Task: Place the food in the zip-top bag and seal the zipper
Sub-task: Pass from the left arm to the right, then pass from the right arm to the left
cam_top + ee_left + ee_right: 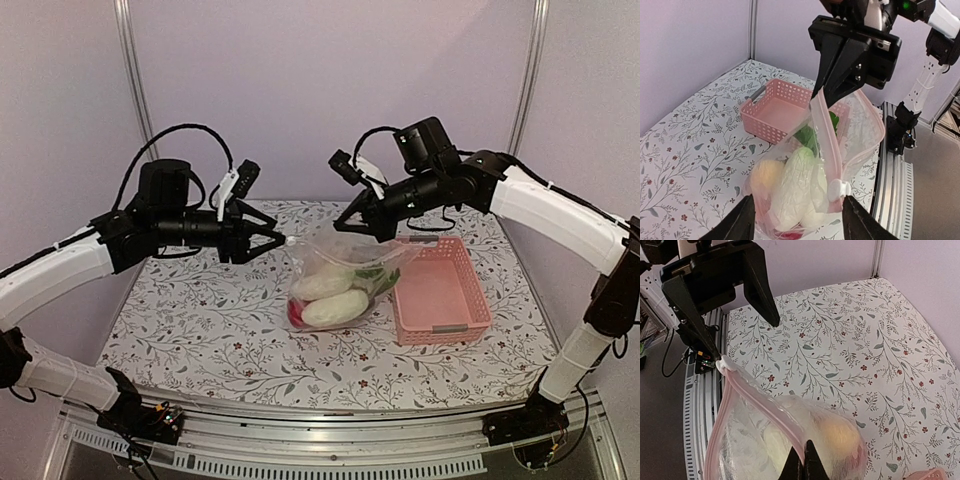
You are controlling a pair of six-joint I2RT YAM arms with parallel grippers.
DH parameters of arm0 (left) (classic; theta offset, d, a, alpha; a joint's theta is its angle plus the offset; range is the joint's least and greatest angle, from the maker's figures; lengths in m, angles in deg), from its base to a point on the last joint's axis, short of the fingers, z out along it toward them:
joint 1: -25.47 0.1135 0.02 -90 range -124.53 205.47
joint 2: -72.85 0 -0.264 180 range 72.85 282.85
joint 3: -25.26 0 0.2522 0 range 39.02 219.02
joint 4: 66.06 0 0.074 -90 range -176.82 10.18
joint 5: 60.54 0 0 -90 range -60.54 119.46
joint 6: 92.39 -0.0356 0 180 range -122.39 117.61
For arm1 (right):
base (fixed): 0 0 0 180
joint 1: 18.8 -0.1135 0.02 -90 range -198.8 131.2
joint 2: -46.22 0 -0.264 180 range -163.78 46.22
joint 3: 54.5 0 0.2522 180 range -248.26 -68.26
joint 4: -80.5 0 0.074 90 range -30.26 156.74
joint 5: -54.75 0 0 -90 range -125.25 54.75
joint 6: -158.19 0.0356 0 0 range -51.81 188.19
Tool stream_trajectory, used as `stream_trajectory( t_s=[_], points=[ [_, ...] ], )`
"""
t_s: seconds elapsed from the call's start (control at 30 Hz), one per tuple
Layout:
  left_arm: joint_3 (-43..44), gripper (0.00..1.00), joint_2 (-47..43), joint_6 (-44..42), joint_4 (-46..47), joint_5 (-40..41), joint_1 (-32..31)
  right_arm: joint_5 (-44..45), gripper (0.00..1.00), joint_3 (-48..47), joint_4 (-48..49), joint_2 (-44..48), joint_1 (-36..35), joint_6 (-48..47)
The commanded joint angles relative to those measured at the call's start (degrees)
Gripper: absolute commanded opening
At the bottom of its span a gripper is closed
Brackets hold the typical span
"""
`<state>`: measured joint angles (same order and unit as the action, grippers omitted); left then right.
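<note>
The clear zip-top bag [345,270] stands mid-table, its mouth held up and gaping. Inside lie white oblong pieces [335,305], a red one [296,315], green bits [376,272] and a yellow-tan one [765,175]. My right gripper [362,228] is shut on the pinkish zipper strip [760,400] and holds that end up; its fingertips [805,465] pinch the strip. My left gripper [278,240] is open. One of its fingertips touches the white slider [838,190] at the strip's other end; the other stands clear.
An empty pink lattice basket [475,290] stands right of the bag, close against it; it also shows in the left wrist view [767,122]. The flowered tablecloth [190,330] covers the table. A metal rail [330,455] runs along the near edge.
</note>
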<state>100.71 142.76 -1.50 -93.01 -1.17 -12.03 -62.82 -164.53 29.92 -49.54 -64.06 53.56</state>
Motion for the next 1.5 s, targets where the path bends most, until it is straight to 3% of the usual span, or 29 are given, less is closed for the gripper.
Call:
stream_trajectory(
  t_s=[0.0, 0.37, 0.7, 0.87, 1.13, 1.33, 1.4, 1.47],
  points=[
    [-4.1, 0.59, -0.5, 1.3, 8.0, -2.4, -0.9, -2.8, 0.0, 1.7, 1.4, 2.7, 0.1, 0.5],
    [-8.5, 0.55, 1.0, -3.4, 13.3, -4.5, -4.4, -6.7, 0.0, 3.5, 3.3, 2.9, 4.1, 5.3],
    [-14.3, 0.46, 5.5, 4.1, 33.6, -0.8, -5.7, -9.3, 0.0, 3.2, 4.0, 1.6, 4.8, 7.8],
    [-14.4, 0.39, 9.0, 6.5, 39.3, -0.5, -5.7, -10.2, 0.0, 2.4, 4.3, 0.8, 4.9, 8.5],
    [-13.8, 0.19, 9.6, 5.0, 39.2, -0.6, -5.6, -11.3, 0.0, 2.6, 5.1, 0.5, 6.3, 9.8],
    [-13.7, 0.1, 7.3, 4.0, 36.2, 0.5, -5.2, -12.7, 0.0, 2.4, 6.2, -0.2, 7.2, 10.7],
    [-13.1, 0.02, 6.4, 3.4, 34.6, 1.8, -5.2, -13.3, 0.0, 2.4, 6.2, -0.5, 7.2, 10.7],
    [-11.8, 0.0, 5.6, 2.5, 31.9, 3.0, -5.2, -13.5, 0.07, 2.5, 6.1, -0.6, 7.2, 10.7]
  ],
)
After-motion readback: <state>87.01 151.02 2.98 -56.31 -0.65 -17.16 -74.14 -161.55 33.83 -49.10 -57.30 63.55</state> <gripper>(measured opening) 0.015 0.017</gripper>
